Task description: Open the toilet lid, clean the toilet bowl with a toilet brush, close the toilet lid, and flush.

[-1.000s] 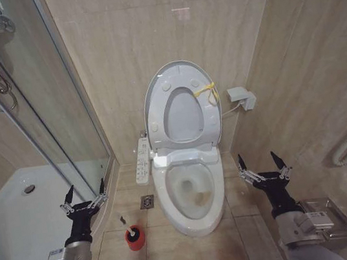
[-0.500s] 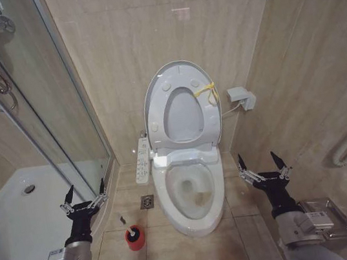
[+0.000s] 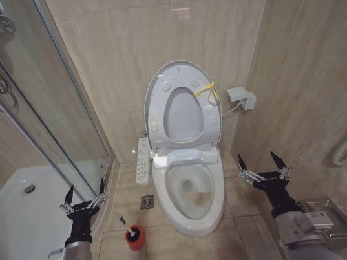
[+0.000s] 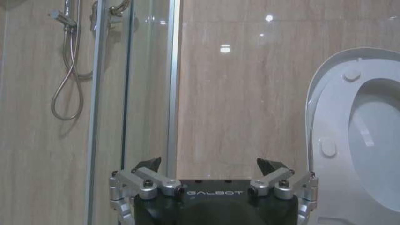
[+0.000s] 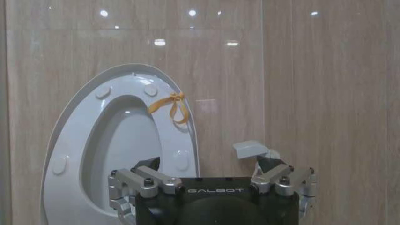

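Note:
The toilet lid (image 3: 183,117) stands upright against the back wall, with the ring seat (image 3: 157,116) raised against it and a yellow tie (image 3: 205,90) at its edge. Below it the toilet bowl (image 3: 165,193) lies uncovered, with water in the bottom. The toilet brush (image 3: 134,230) stands in its red cup (image 3: 135,241) on the floor left of the bowl. My left gripper (image 3: 85,190) hangs open left of the brush. My right gripper (image 3: 258,162) hangs open right of the bowl. Both hold nothing. The wrist views show the left gripper (image 4: 209,164) and the right gripper (image 5: 206,161) open before the raised lid (image 5: 125,140).
A white button panel (image 3: 142,159) runs along the bowl's left side. A floor drain (image 3: 147,202) lies beside it. The glass shower door (image 3: 33,111) and white shower tray (image 3: 18,225) close off the left. A wall box (image 3: 242,98) and a tiled wall bound the right.

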Robot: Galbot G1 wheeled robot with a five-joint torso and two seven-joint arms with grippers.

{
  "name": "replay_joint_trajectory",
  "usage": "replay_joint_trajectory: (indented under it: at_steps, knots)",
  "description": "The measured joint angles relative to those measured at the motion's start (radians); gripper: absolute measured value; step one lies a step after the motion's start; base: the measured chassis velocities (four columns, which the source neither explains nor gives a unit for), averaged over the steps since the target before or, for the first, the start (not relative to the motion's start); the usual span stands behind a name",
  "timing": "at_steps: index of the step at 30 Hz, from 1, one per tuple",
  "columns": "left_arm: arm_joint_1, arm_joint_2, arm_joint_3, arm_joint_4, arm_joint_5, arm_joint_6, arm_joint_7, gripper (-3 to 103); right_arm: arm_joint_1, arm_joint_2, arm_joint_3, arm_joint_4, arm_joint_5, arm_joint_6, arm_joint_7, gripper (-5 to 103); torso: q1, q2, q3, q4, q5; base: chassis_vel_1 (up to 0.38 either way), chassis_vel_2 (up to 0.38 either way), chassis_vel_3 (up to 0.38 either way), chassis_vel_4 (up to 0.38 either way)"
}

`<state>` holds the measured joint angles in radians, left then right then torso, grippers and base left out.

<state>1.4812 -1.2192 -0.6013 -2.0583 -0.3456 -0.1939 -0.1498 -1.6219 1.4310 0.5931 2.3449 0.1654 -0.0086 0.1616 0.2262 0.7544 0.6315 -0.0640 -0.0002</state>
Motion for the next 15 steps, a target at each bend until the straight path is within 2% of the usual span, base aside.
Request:
replay_joint_trajectory:
  at_steps: [15]
  knots:
    - [0.000, 0.000, 0.000, 0.000, 0.000, 0.000, 0.000, 100, 0.000, 0.000, 0.000, 0.000, 0.000, 0.000, 0.000, 100, 0.000, 0.000, 0.000, 0.0000, 0.0000, 0.000, 0.000, 0.000, 0.000]
